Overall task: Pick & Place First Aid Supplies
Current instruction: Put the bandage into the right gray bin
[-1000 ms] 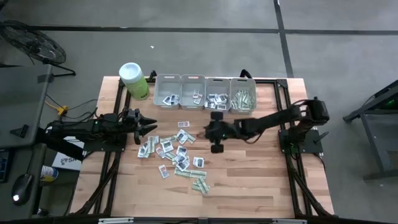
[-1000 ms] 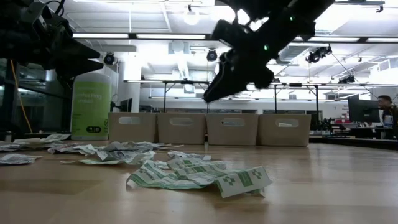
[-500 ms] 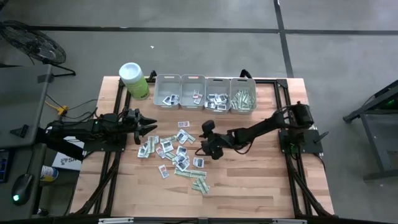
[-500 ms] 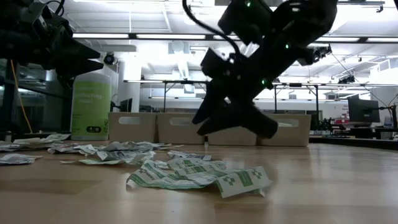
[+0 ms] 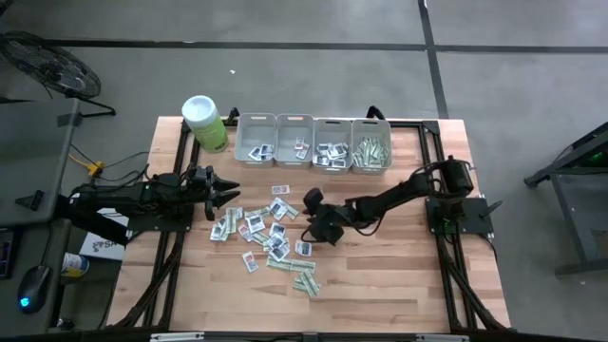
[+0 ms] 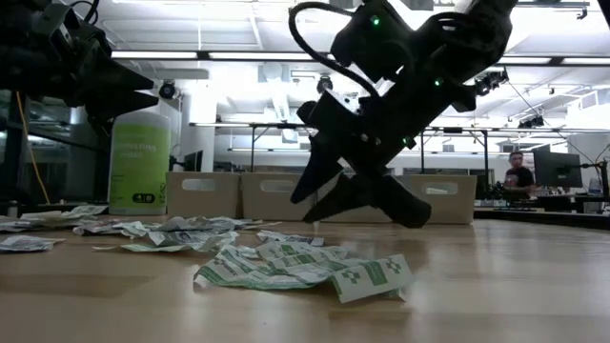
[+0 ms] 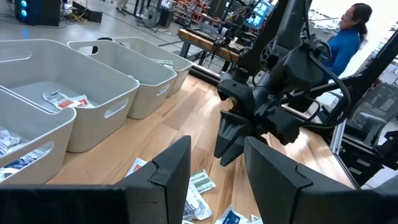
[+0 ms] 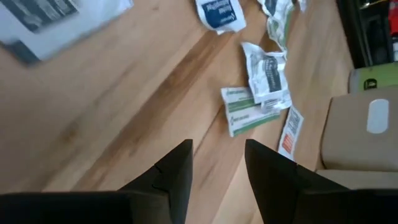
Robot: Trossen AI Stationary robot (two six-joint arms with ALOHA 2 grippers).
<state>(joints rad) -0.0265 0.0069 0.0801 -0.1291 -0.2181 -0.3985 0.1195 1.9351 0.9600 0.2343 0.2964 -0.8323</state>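
The paper packets (image 5: 271,233) lie scattered on the bench (image 5: 380,275), in front of the four grey bins (image 5: 313,142). The right end effector (image 5: 309,217) hangs just above the packets' bin-side edge, fingers parted and empty. The left end effector (image 5: 228,195) waits beside the packets, open, holding nothing.

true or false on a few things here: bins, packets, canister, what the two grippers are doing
1. Four grey bins stand in a row. True.
2. The right gripper holds a packet. False: its fingers are open and empty, above the scattered packets.
3. The green canister lies tipped over. False: it stands upright beside the bins.
4. The left gripper is open at the pile's edge. True.
5. All bins are empty. False: each holds packets.
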